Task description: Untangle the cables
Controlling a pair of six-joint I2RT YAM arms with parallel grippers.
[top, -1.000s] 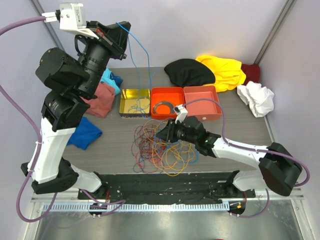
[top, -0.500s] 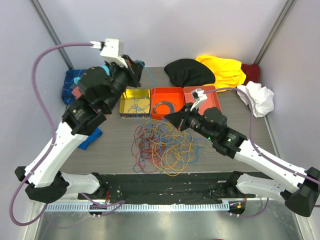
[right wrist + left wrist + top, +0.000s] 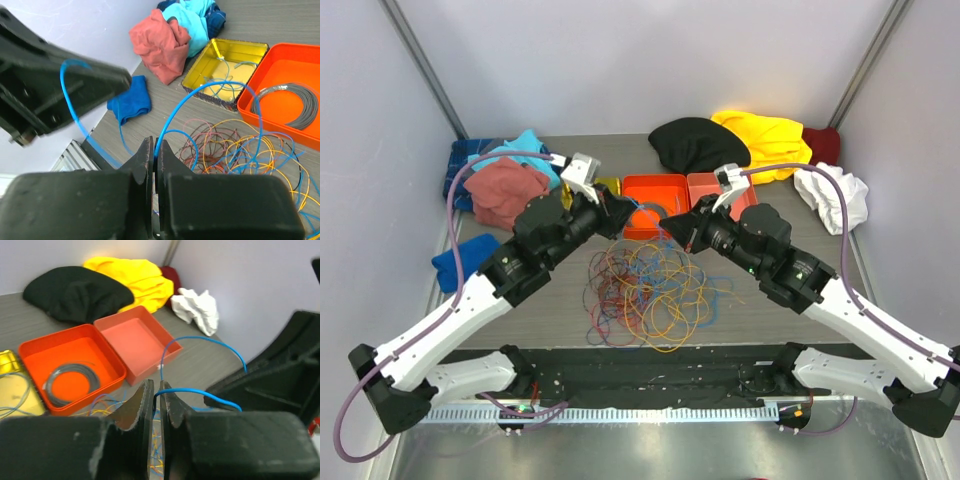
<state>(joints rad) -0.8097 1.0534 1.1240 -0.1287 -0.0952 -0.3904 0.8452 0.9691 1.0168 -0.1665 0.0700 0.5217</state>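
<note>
The cables [image 3: 650, 295] lie in a loose tangle of yellow, orange, blue, red and dark wires at the middle of the table. One blue cable [image 3: 642, 208] arcs in the air between both grippers, above the tangle's far edge. My right gripper [image 3: 665, 228] [image 3: 154, 141] is shut on this blue cable [image 3: 210, 87] at its fingertips. My left gripper [image 3: 620, 215] [image 3: 156, 385] faces it closely. Its jaws stand a narrow crack apart, with the blue cable [image 3: 210, 339] running into the gap.
An orange tray [image 3: 655, 185] holding a grey coil [image 3: 70, 382] and a second orange tray [image 3: 705, 185] stand just behind the grippers. A yellow tin [image 3: 225, 70] with blue wire sits left of them. Clothes lie along the back: black [image 3: 698, 145], yellow [image 3: 765, 140], white [image 3: 835, 195], pink [image 3: 500, 190], blue [image 3: 460, 258].
The left arm swung down from high at the back left to the table's middle, and its jaws have parted slightly. The right gripper shut on the blue cable and lifted toward the trays.
</note>
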